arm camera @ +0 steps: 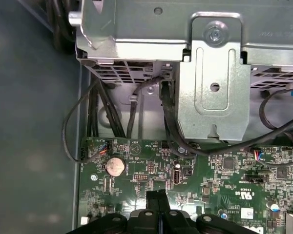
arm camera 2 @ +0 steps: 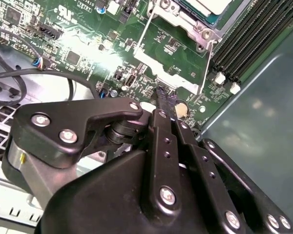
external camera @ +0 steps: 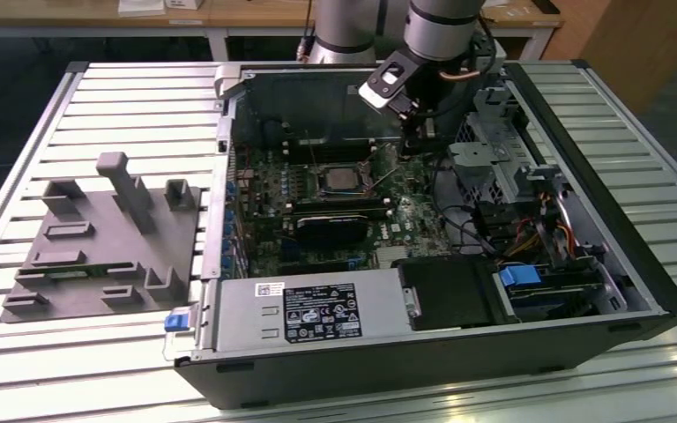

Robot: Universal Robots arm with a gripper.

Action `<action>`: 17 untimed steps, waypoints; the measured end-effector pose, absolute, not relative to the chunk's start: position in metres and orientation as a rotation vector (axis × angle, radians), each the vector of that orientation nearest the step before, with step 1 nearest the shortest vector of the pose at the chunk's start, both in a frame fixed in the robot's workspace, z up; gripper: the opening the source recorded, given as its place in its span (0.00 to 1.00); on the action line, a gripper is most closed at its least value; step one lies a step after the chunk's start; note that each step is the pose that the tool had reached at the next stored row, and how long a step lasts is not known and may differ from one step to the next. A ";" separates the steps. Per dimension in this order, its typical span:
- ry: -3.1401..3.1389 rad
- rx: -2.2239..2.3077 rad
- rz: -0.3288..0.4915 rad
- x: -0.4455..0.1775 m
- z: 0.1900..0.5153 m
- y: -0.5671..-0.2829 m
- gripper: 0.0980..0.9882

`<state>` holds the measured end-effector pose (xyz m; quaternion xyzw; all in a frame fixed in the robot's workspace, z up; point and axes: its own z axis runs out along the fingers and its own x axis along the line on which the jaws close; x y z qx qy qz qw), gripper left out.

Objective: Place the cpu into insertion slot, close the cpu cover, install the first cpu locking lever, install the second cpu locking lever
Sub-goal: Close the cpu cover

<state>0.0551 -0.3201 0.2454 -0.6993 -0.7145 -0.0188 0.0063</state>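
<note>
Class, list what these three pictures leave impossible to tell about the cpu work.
- Locking levers: latched or not? Too small in the exterior view, and the second wrist view's edge cuts off the insertion slot.
- cpu: its seating is too small to judge in the exterior view.
- Gripper: whether its tips touch the board is hidden by its own body in both wrist views.

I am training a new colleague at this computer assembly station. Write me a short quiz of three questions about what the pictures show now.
1. True or false: the cpu lies in the insertion slot.
2. In the first wrist view, the fingers of the gripper are: A wide apart; B closed together; C clamped on a cable.
3. Fill in: the gripper stands on the exterior view's ____ of the insertion slot.
Key: 1 true; 2 B; 3 right.
</note>
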 end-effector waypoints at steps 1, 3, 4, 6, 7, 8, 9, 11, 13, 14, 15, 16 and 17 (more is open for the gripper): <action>-2.236 -2.188 -0.059 0.055 0.244 -0.320 0.01; -2.236 -2.188 -0.059 0.055 0.242 -0.320 0.01; -2.236 -2.188 -0.059 0.055 0.242 -0.320 0.01; -2.236 -2.189 -0.059 0.055 0.242 -0.320 0.01; -2.236 -2.189 -0.059 0.055 0.242 -0.320 0.01; -2.236 -2.189 -0.059 0.055 0.242 -0.320 0.01; -2.236 -2.189 -0.059 0.055 0.242 -0.320 0.01; -2.231 -2.184 -0.042 0.055 0.242 -0.320 0.01; -2.219 -2.174 -0.005 0.056 0.242 -0.320 0.01; -2.213 -2.168 0.016 0.057 0.242 -0.320 0.01; -2.206 -2.162 0.037 0.057 0.242 -0.320 0.01; -2.200 -2.156 0.059 0.058 0.241 -0.320 0.01; -2.194 -2.151 0.079 0.058 0.241 -0.320 0.01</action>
